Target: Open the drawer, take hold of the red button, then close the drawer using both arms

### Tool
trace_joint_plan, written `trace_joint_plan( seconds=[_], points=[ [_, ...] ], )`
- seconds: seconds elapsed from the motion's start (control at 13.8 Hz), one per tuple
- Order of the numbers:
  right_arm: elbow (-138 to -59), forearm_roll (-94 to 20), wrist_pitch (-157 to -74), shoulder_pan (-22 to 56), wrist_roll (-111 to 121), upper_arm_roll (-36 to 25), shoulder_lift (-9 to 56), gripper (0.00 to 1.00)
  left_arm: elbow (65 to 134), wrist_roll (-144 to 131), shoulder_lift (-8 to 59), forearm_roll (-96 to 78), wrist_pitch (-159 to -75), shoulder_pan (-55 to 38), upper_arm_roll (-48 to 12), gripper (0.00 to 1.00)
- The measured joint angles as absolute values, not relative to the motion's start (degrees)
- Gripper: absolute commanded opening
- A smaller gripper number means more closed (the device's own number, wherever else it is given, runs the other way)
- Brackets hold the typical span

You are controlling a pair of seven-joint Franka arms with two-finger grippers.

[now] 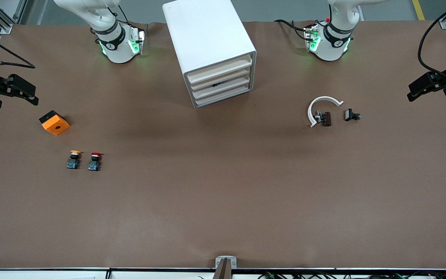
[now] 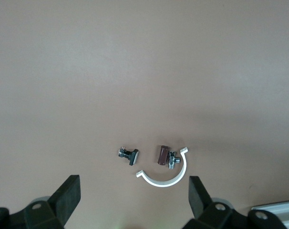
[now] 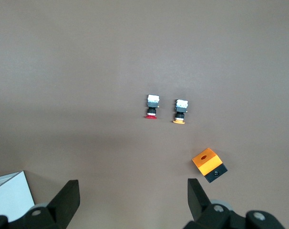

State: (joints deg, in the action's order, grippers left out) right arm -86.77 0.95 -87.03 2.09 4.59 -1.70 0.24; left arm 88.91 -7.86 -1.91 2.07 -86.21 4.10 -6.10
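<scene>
The white cabinet (image 1: 211,50) stands at the back middle of the table, its four tray drawers (image 1: 220,81) all shut. The red-capped button (image 1: 95,161) lies on its side on the table toward the right arm's end, beside its orange-capped twin (image 1: 74,159). It also shows in the right wrist view (image 3: 152,107). My right gripper (image 1: 18,92) hangs open and empty in the air at that end; its wrist view (image 3: 134,200) shows bare table between the fingers. My left gripper (image 1: 430,86) is open and empty at the left arm's end, its wrist view (image 2: 135,198) looking down at small parts.
An orange block with a hole (image 1: 54,123) lies farther from the front camera than the two buttons. Toward the left arm's end lie a white C-shaped clamp (image 1: 321,108), a brown part (image 1: 325,118) and a small black part (image 1: 350,115).
</scene>
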Motion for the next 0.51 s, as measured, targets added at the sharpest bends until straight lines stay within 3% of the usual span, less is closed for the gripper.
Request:
trace_joint_plan(
  seconds=[0.51],
  points=[
    [-86.8, 0.9, -87.0, 2.1, 4.6, -1.7, 0.2, 1.00, 94.1, -7.6, -5.6, 1.7, -86.2, 2.0, -6.0, 1.00]
  ],
)
